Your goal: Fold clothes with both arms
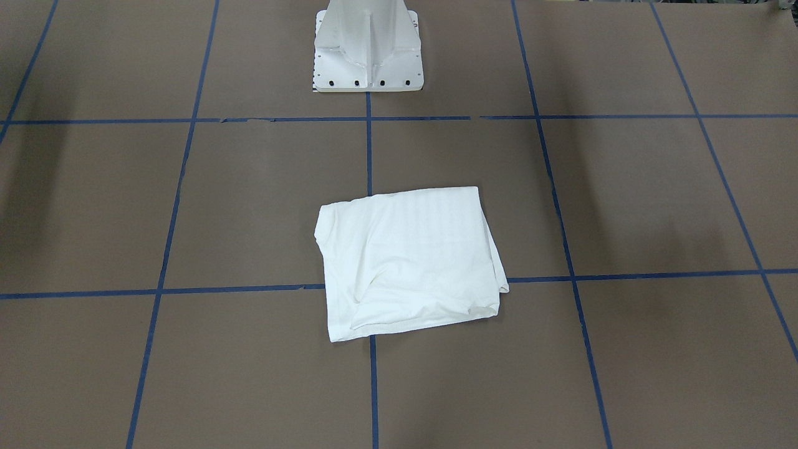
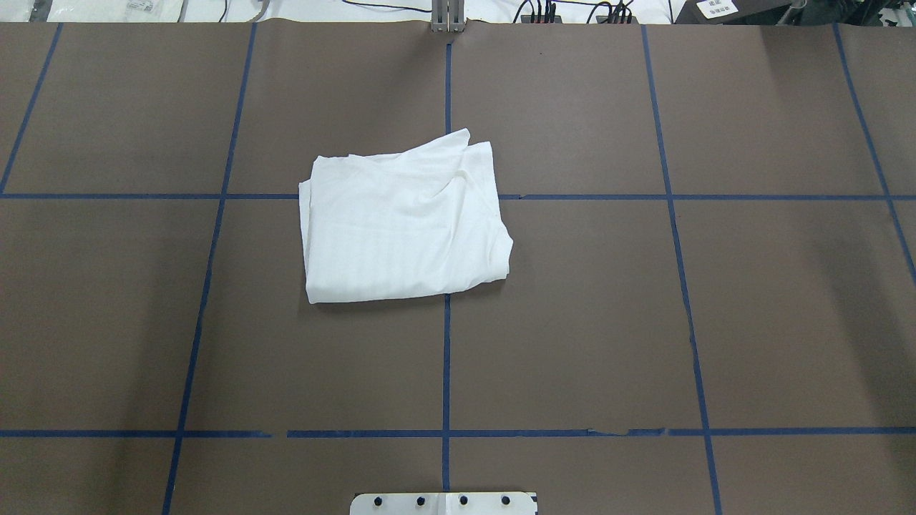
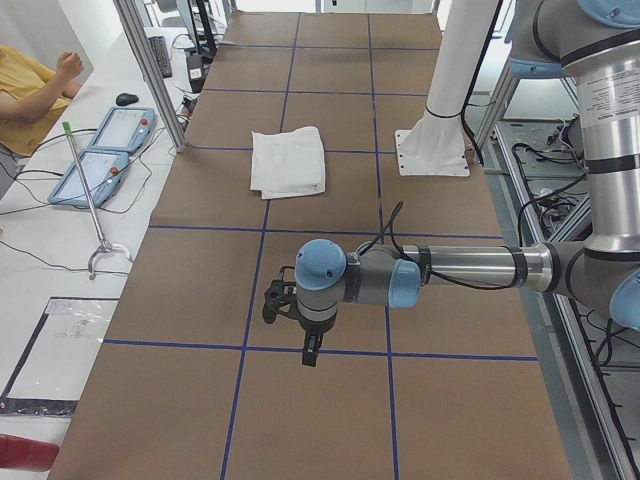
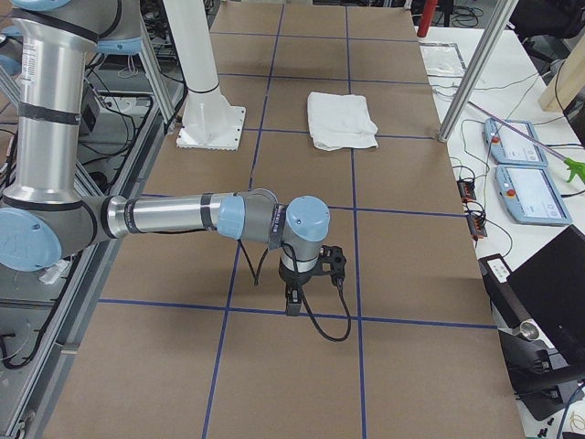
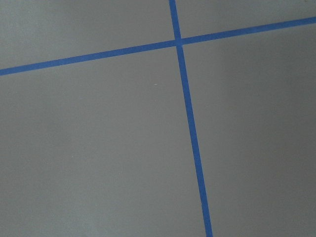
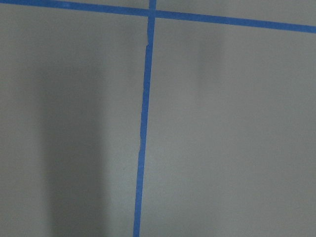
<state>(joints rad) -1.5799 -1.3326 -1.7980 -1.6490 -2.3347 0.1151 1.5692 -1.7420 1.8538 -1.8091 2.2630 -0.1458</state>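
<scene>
We found the shirt (image 2: 404,229) lying as a compact folded rectangle near the middle of the worktop (image 2: 572,322), across a tape crossing, with no sleeve or collar spread out (one edge looked a little loose and uneven). We judged the folding done or nearly so, with at most a tidy-up left. The left claw (image 3: 308,345) and right claw (image 4: 292,300) hung over bare worktop, well apart from it. We could not tell whether either was wide or narrow. The worktop was brown, gridded with blue tape (image 2: 447,357). A white pedestal (image 1: 368,56) stood on it, and pendants (image 3: 105,150) and a person (image 3: 30,90) were alongside.
</scene>
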